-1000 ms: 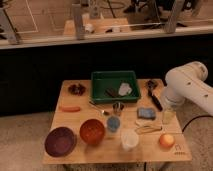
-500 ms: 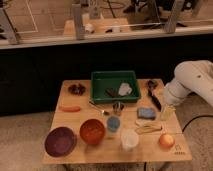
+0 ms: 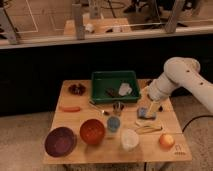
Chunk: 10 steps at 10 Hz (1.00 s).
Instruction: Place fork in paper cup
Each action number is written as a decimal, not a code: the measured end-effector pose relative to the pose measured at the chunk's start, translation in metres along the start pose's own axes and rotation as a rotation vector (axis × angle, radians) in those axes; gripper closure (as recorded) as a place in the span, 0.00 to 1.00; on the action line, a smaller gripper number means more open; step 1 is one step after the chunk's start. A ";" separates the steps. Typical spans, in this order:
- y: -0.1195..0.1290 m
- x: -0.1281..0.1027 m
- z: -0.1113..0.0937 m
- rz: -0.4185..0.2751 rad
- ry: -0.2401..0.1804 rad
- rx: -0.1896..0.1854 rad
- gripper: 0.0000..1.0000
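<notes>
The fork (image 3: 98, 108) is a thin silvery utensil lying on the wooden table (image 3: 165, 155), left of the small metal cup (image 3: 118, 107) and behind the orange bowl (image 3: 92, 131). The white paper cup (image 3: 129, 139) stands upright near the front edge, right of the blue cup (image 3: 114, 123). My gripper (image 3: 154, 107) hangs from the white arm (image 3: 175, 77) over the right side of the table, well above a blue sponge (image 3: 144, 113). It is well to the right of the fork and holds nothing that I can see.
A green tray (image 3: 102, 92) with items stands at the back centre. A purple bowl (image 3: 60, 141) is front left, a carrot-like orange piece (image 3: 70, 107) and a dark object (image 3: 76, 89) at left. A pale yellowish utensil (image 3: 148, 129) and an orange fruit (image 3: 166, 141) lie at right.
The arm has swung left, bringing the gripper from the table's right edge to over the blue sponge. The objects on the table have not moved.
</notes>
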 end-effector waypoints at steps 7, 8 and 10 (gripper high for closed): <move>-0.018 -0.042 -0.003 0.038 -0.252 0.047 0.20; -0.025 -0.066 0.001 0.051 -0.285 0.062 0.20; -0.035 -0.106 0.011 0.070 -0.288 0.100 0.20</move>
